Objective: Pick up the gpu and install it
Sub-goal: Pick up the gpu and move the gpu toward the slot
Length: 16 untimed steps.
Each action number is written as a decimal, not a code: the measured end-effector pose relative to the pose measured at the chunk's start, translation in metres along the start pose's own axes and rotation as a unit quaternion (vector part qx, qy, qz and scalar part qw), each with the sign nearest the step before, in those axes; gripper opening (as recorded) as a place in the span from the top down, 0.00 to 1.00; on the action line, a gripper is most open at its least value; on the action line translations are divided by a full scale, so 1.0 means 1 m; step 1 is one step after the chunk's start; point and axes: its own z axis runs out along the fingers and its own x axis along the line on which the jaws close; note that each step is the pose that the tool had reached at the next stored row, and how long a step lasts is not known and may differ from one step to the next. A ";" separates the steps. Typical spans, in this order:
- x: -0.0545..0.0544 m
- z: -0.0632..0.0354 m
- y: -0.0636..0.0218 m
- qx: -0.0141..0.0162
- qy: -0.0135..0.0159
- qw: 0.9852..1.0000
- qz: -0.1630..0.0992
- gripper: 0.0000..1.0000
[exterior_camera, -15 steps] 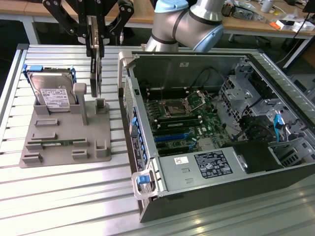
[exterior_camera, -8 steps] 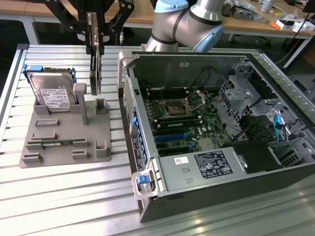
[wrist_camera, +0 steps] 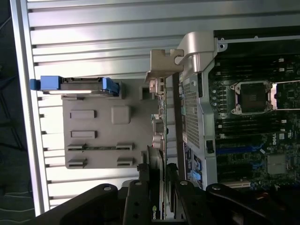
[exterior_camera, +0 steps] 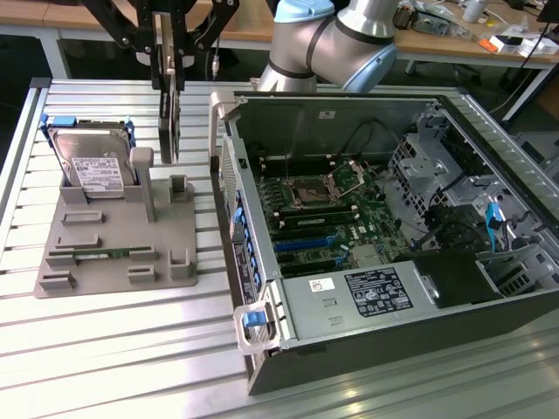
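The gpu (exterior_camera: 169, 122) is a thin dark card hanging upright and edge-on from my gripper (exterior_camera: 168, 52), which is shut on its upper part. Its lower end hangs just above the posts of the grey holder (exterior_camera: 113, 236), between the hard drive and the open computer case (exterior_camera: 262, 288). In the wrist view the gpu (wrist_camera: 161, 136) runs edge-on away from my gripper (wrist_camera: 161, 187), ending in its silver bracket (wrist_camera: 164, 65) beside the case wall (wrist_camera: 199, 93).
A silver hard drive (exterior_camera: 92, 161) in a blue frame stands at the holder's back. A green memory stick (exterior_camera: 100, 255) lies in a holder slot. Blue slots (exterior_camera: 306, 240) show on the motherboard (exterior_camera: 323, 209) inside the case. Everything rests on a slatted metal table (exterior_camera: 113, 349).
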 end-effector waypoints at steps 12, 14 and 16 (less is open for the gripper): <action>-0.020 -0.0019 0.0014 0.000 0.005 1.000 0.000 0.75; -0.021 -0.0018 0.0016 0.000 0.006 1.000 0.000 0.75; -0.023 -0.0018 0.0017 0.000 0.006 1.000 0.000 0.75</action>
